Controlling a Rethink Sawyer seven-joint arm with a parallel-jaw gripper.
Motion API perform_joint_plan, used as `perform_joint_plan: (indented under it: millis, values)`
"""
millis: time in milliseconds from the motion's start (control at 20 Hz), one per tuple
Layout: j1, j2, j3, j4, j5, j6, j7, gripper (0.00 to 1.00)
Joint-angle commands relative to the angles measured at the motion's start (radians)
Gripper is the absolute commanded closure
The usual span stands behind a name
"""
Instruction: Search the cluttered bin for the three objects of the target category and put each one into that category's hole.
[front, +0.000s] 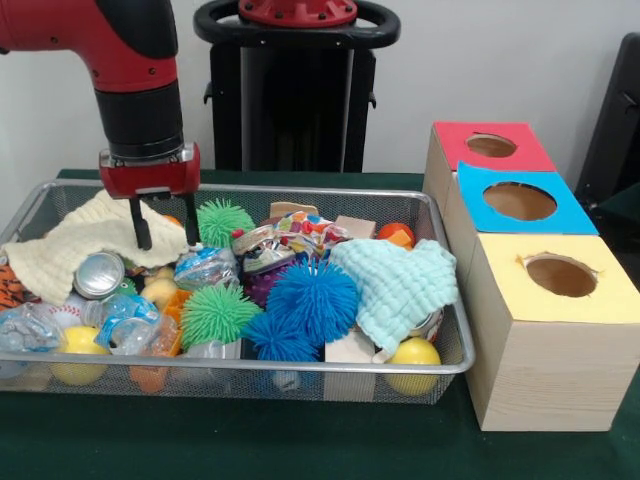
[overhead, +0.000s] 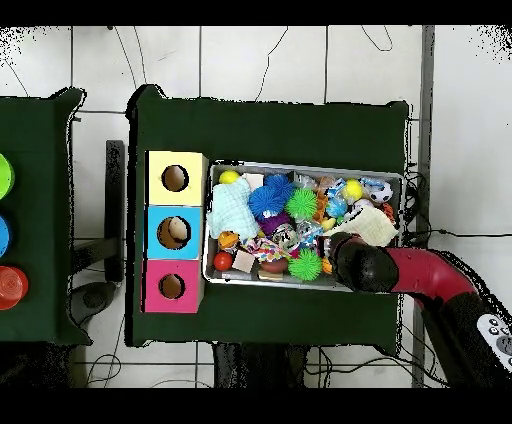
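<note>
A: The tool (front: 164, 222) hangs in the upper left of the front view, its two black fingers (front: 141, 226) spread apart with nothing between them, tips just above the pale yellow cloth (front: 75, 245) at the bin's back left corner.

B: And the bin itself?

A: The wire mesh bin (front: 300, 368) fills the middle of the frame on the green bench (front: 230, 440). It is heaped. A blue spiky ball (front: 311, 298) lies at centre, a second blue one (front: 279, 338) just below it, a green spiky ball (front: 217, 313) to their left, and another green one (front: 223, 221) at the back, just right of the tool.

B: What else shows?

A: A mint cloth (front: 397, 283) is draped over the right side, with a yellow ball (front: 413, 361) in the lower right corner beneath it. A second yellow ball (front: 78, 352) lies in the lower left, and a silver can (front: 98, 274) lies below the yellow cloth.

B: Where are the holes?

A: Three wooden boxes stand in a row at the right of the frame, just beside the bin: a yellow-topped box (front: 560, 328) nearest, a blue-topped box (front: 515, 205) behind it, a red-topped box (front: 488, 148) farthest. Each has a round hole in its top. In the overhead view the same boxes stand at centre left, and the blue one (overhead: 176, 231) has something pale in its hole.

B: Which things belong to the target category?

A: That cannot be told from the views.
</note>
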Motion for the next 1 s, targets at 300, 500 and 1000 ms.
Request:
perform_joint_plan:
  millis: [300, 500, 1000]
  values:
    - [0.192, 0.0, -0.101, 0.079, -0.189, -0.207, 0.108, 0.0]
    - [0.242, 0.004, -0.158, 0.063, -0.193, -0.261, 0.136, 0.0]
    - [0.106, -0.015, -0.03, 0.009, -0.128, -0.094, -0.096, 0.0]
